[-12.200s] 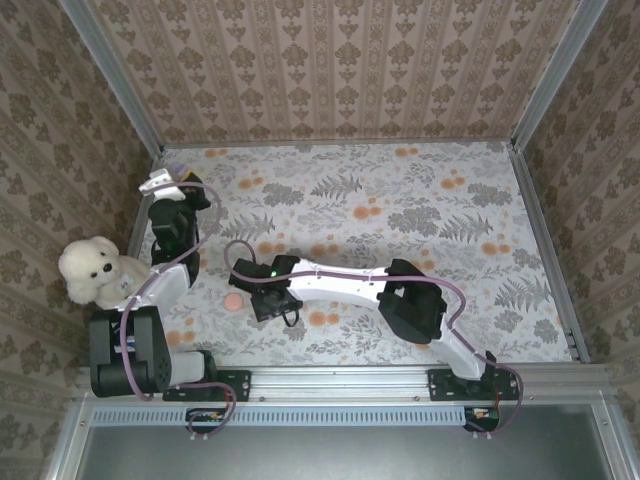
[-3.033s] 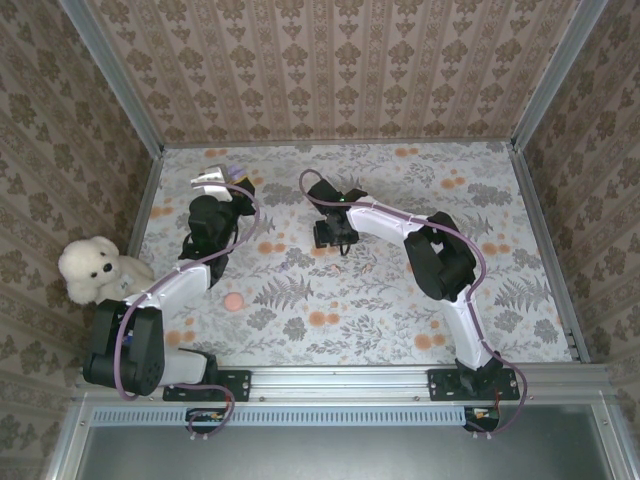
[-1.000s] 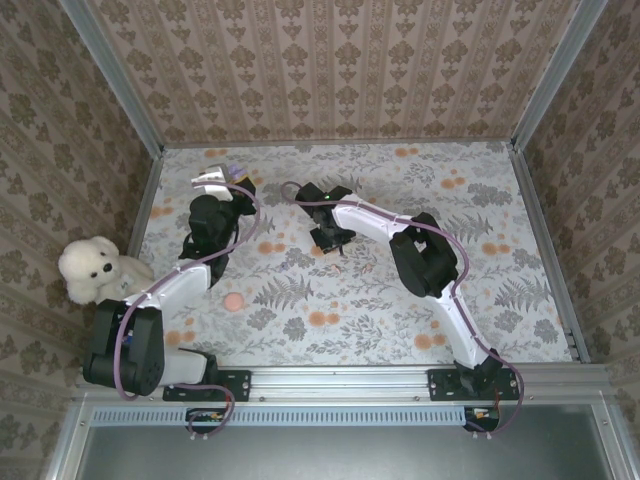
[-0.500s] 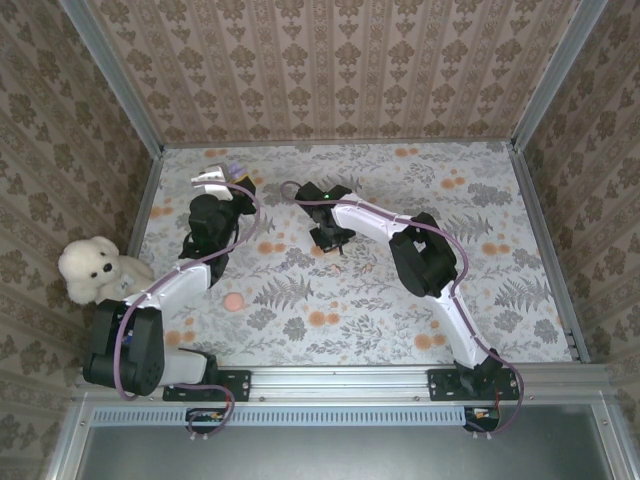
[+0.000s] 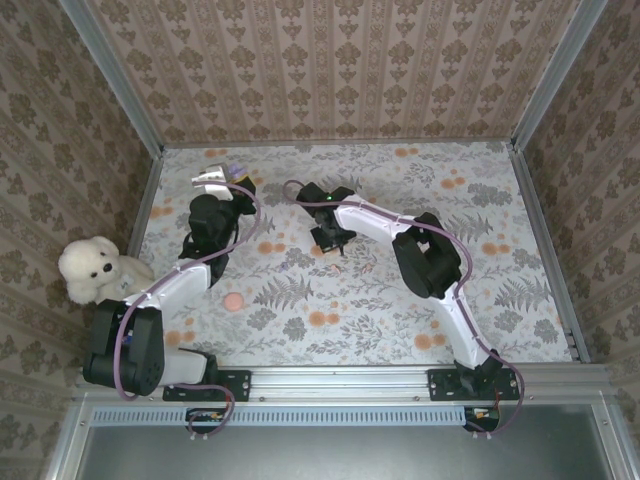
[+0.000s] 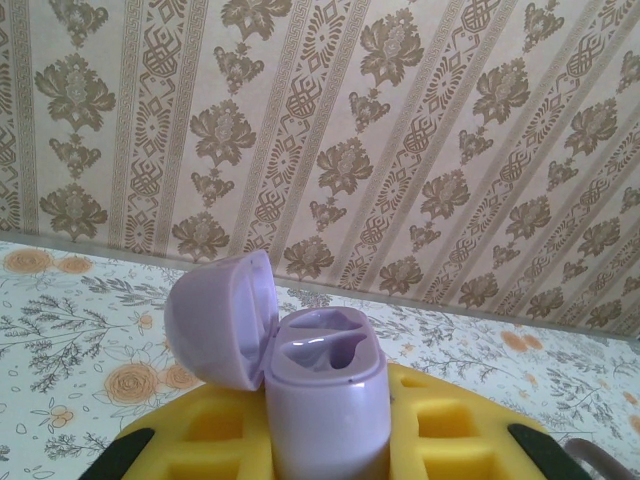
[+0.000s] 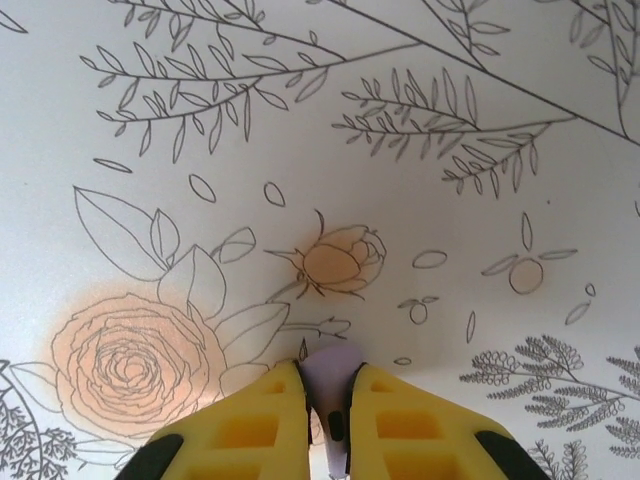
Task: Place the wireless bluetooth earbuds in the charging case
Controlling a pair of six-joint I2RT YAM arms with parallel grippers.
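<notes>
The right gripper (image 7: pixel 328 405) points down at the table (image 5: pixel 500 230), and its two yellow fingers (image 7: pixel 245 425) stand nearly together with a small lilac earbud (image 7: pixel 328 368) pinched between their tips. The earbud's rounded end pokes out past the fingers, at or just above the cloth beside a printed orange rosebud; I cannot tell whether it touches. From the top camera this gripper (image 5: pixel 331 240) sits left of the table's middle at the end of the white right arm (image 5: pixel 375 218), which bends in from the near right corner. The left gripper (image 6: pixel 325 450) is clamped on the charging case (image 6: pixel 325 395), whose lilac body stands upright between the yellow pads (image 6: pixel 440 420). The case's lid (image 6: pixel 220 320) is swung back to the left, so the two moulded sockets in its top open upward; what lies inside them is too pale to make out. From above, the left gripper (image 5: pixel 222 190) holds the case (image 5: pixel 212 180) raised near the far left corner, well apart from the earbud. A white plush toy (image 5: pixel 90 270) sits at the table's left edge, beside the left arm (image 5: pixel 175 285).
</notes>
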